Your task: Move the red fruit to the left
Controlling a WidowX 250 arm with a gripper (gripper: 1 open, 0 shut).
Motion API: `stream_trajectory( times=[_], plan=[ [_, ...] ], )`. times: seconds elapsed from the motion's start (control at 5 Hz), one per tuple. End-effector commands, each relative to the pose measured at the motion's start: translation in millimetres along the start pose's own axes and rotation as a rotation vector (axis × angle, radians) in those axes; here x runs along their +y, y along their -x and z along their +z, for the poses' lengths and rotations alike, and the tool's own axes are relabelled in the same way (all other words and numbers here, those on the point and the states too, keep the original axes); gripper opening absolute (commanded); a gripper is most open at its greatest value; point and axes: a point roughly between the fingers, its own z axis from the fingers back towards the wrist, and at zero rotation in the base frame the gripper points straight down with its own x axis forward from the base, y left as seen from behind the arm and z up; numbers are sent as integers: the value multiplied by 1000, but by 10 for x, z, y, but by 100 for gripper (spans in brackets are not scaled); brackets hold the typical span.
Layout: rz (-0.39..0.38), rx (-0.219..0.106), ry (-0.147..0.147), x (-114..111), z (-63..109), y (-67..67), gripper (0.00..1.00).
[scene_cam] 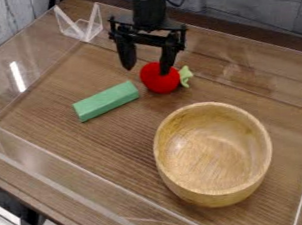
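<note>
The red fruit (162, 77) is small, round and matte with a green leafy stem on its right side. It rests on the wooden table, right of the green block. My gripper (150, 58) hangs just above and behind it, open, its two black fingers spread apart. Nothing is between the fingers, and the fruit lies free below them.
A green rectangular block (106, 102) lies left of the fruit. A large wooden bowl (213, 152) stands at the front right. Clear plastic walls (29, 66) ring the table, with a clear bracket (78, 23) at the back left.
</note>
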Motion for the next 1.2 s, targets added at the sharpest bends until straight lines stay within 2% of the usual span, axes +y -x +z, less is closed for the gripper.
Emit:
stream_trajectory(
  times=[0.0, 0.2, 0.4, 0.6, 0.8, 1.0],
  plan=[
    [-30, -58, -14, -8, 96, -131, 100],
    [-57, -53, -24, -7, 28, -171, 0],
    [28, -65, -14, -25, 183, -180, 0],
    [116, -69, -3, -44, 301, -178, 100],
    [145, -76, 6, -13, 302, -213, 100],
    [164, -88, 13, 39, 304, -270, 0]
  ],
)
